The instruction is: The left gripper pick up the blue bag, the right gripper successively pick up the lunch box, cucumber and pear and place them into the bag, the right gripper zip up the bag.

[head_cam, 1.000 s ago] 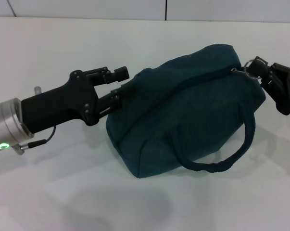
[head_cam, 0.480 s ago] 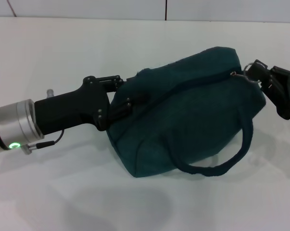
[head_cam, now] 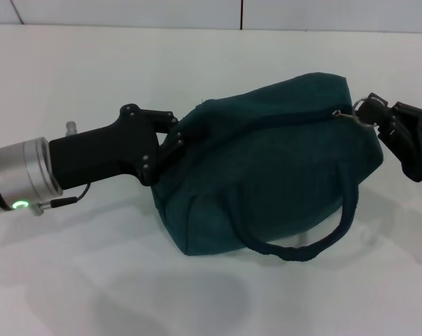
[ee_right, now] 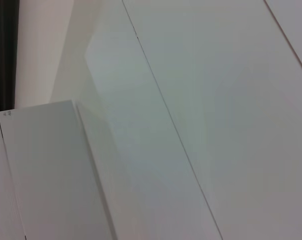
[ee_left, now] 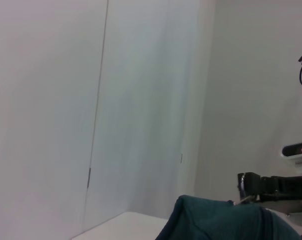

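Observation:
The blue bag (head_cam: 273, 168) rests on the white table, its zipper closed along the top and one loop handle (head_cam: 315, 238) drooping at the front. My left gripper (head_cam: 177, 133) is shut on the fabric at the bag's left end. My right gripper (head_cam: 373, 113) is at the bag's right end, shut on the silver ring zipper pull (head_cam: 362, 106). The left wrist view shows the bag's top (ee_left: 216, 220) and the right gripper (ee_left: 251, 184) beyond it. The lunch box, cucumber and pear are out of view.
The white table (head_cam: 92, 280) spreads around the bag, with the bag's shadow under it. White wall panels (head_cam: 127, 14) stand behind. The right wrist view shows only white panels (ee_right: 191, 100).
My left gripper has moved in from open beside the bag's left end to shut on it. The bag has shifted slightly left and down. The right gripper has stayed at the zipper pull.

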